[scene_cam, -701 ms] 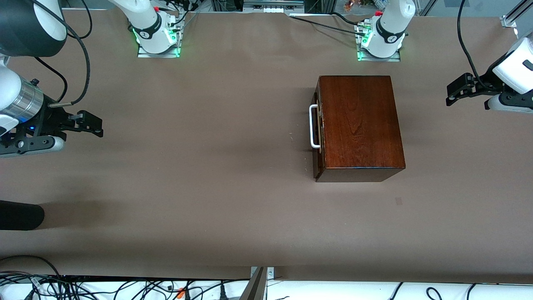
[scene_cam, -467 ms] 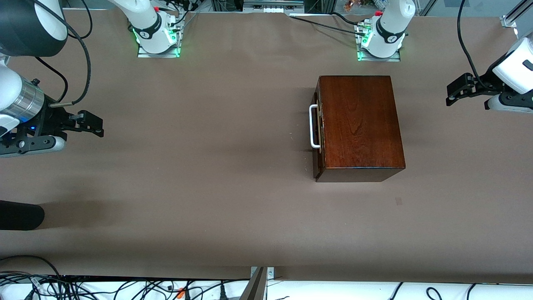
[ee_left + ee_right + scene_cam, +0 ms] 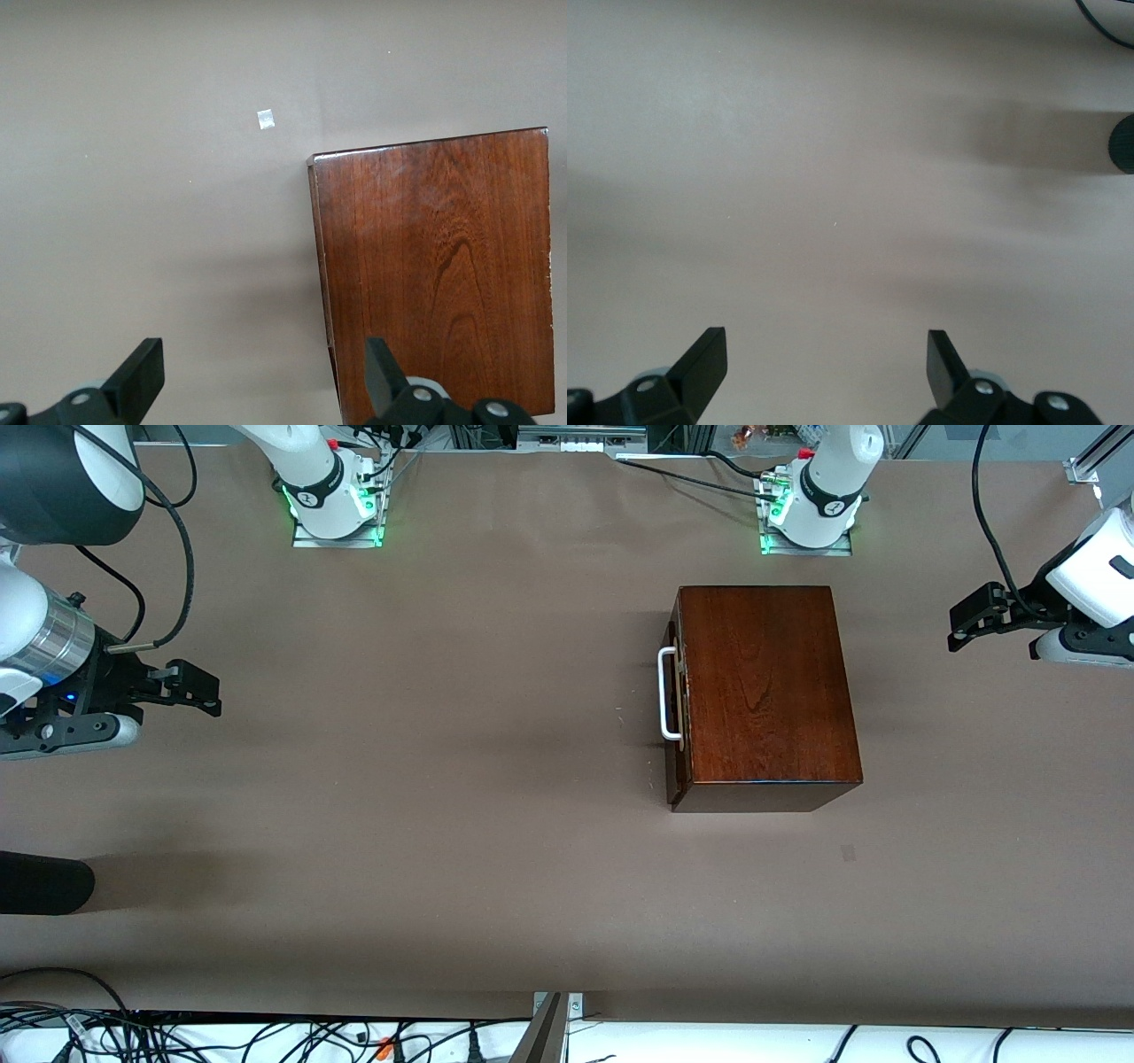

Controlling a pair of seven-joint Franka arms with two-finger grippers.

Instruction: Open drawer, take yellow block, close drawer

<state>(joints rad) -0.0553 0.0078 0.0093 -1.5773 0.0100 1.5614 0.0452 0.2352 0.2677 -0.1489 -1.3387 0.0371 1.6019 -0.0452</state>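
The dark reddish-brown wooden box (image 3: 766, 691) stands toward the left arm's end of the table. Its drawer (image 3: 676, 700) is shut, with the white U-shaped bar handle (image 3: 666, 693) facing the right arm's end. The box top also shows in the left wrist view (image 3: 438, 274). The yellow block is hidden. My left gripper (image 3: 961, 624) is open and empty, up in the air over the table's left-arm end, clear of the box; its fingertips (image 3: 142, 376) show in the left wrist view. My right gripper (image 3: 199, 691) is open and empty over bare table at the right arm's end, its fingertips (image 3: 704, 359) visible.
The brown table cover (image 3: 425, 779) stretches between the arms. A dark rounded object (image 3: 40, 883) lies at the right arm's end, near the front edge. Cables (image 3: 177, 1036) hang below the front edge. A small pale patch (image 3: 849, 852) marks the cover near the box.
The left gripper has stayed in place; the right gripper has shifted very little. The box and drawer have not moved.
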